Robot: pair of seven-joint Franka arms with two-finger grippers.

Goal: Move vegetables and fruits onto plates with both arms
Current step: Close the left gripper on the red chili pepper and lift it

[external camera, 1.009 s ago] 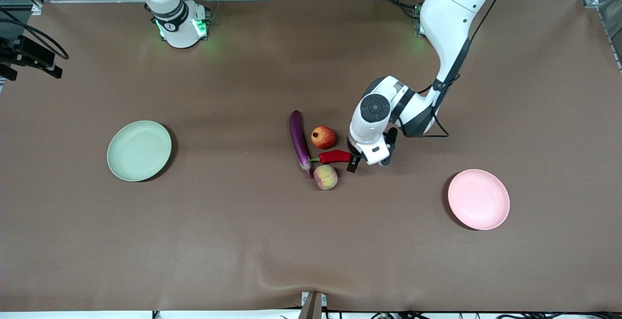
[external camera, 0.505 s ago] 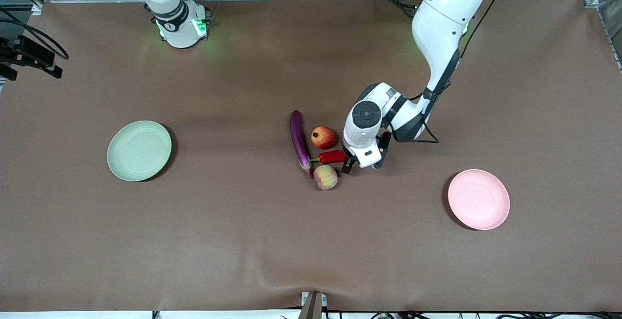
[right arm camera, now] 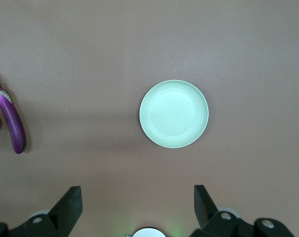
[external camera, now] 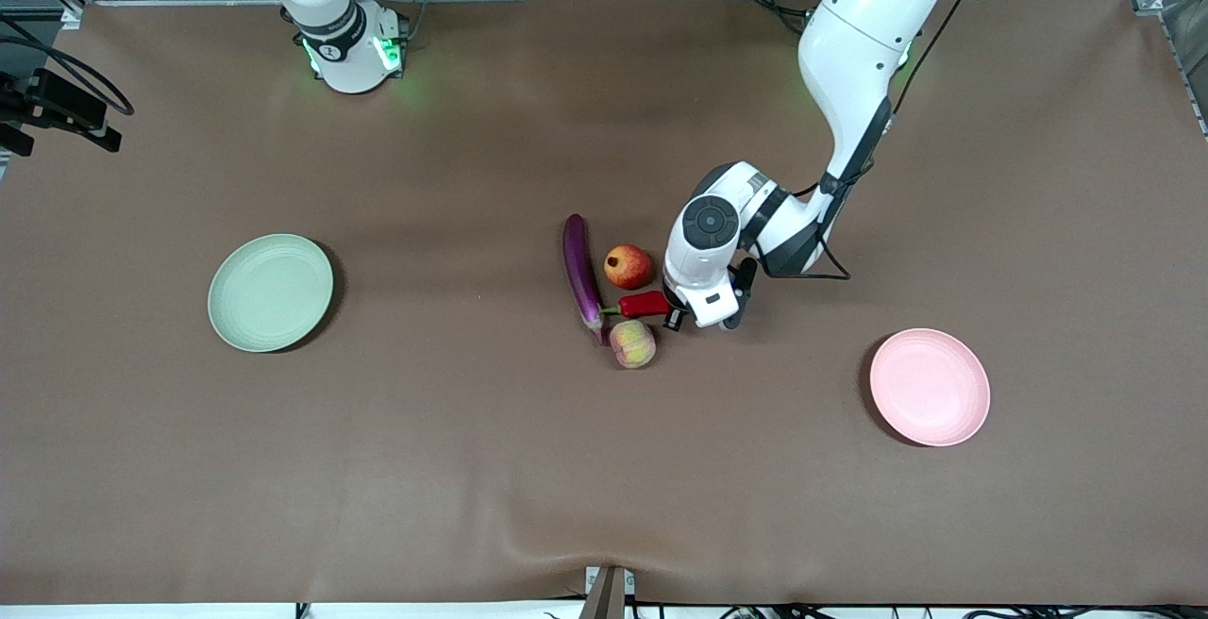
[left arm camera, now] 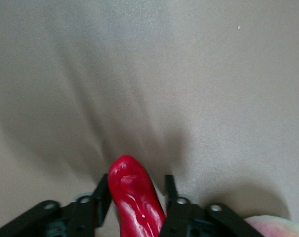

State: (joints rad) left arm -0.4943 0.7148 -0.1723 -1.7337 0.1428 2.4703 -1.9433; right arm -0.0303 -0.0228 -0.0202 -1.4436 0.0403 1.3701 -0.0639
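The red chili pepper (external camera: 645,303) lies on the table between the pomegranate-like fruit (external camera: 628,266) and the peach (external camera: 632,343), its stem toward the purple eggplant (external camera: 581,276). My left gripper (external camera: 672,309) is down at the pepper's tip end. In the left wrist view the gripper (left arm camera: 137,200) is closing on the pepper (left arm camera: 134,195), one finger on each side; the peach's edge (left arm camera: 275,228) shows beside it. My right gripper (right arm camera: 137,207) is open and empty, high above the pale green plate (right arm camera: 173,114); the eggplant (right arm camera: 11,121) shows there too. The right arm waits.
The pale green plate (external camera: 270,292) sits toward the right arm's end of the table and the pale pink plate (external camera: 930,387) toward the left arm's end. Both hold nothing. A brown cloth (external camera: 604,468) covers the table.
My left gripper has slid along the pepper from its tip toward the stem and now covers more of it. The fruits, the eggplant and the right arm have not moved.
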